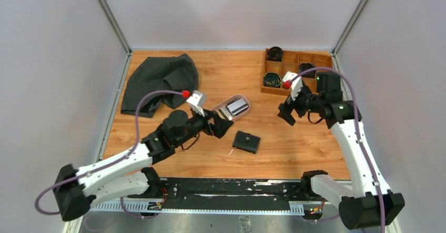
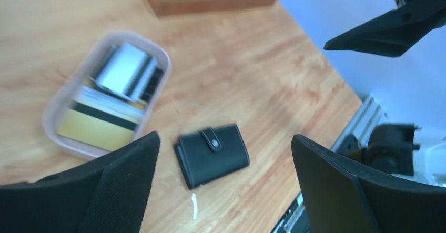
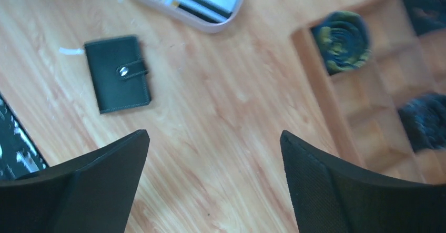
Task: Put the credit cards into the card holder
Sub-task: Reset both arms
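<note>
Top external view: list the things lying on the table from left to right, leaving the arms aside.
Dark grey cloth → card holder → wooden compartment box. The pinkish tray overlaps the card holder sideways, so it is left out.

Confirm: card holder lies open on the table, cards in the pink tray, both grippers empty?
One error: the card holder lies closed, strap snapped, per the left wrist view. Cards are in the pink tray; left gripper and right gripper are empty.
</note>
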Available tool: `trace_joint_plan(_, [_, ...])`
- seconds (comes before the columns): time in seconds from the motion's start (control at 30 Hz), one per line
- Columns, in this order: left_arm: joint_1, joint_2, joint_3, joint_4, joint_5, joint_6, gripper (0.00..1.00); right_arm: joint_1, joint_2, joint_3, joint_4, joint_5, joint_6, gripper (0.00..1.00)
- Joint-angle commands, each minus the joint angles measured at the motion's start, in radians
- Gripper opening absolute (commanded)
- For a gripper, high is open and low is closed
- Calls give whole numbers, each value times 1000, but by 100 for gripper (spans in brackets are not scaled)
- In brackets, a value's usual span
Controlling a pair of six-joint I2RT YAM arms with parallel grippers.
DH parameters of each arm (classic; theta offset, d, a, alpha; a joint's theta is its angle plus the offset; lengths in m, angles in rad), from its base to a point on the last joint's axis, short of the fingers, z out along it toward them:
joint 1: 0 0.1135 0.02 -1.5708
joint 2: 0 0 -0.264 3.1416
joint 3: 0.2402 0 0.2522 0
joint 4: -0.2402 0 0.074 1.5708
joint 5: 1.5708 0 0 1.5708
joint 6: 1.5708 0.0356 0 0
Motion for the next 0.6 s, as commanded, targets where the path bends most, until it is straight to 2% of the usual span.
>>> trace_joint_plan(0.0, [60,-213,168,-441,-168,216,100,-79,-50,137,-19,59,213,100])
trace_joint_plan(0.1, [134,-288,296,-589,-122,263,100,-94,-57,219,-40,107,286,100])
trace_joint_plan(0.23, [222,-273,497,-732,-14,287,100,-102,-55,332,-87,58,324,100])
trace_joint_plan(0.4, [240,-234,675,-863,42,293,100,-103,-61,437,-137,21,396,98])
trace_joint_plan(0.57, [240,-255,736,-897,87,265,100,-103,-63,549,-185,67,472,100])
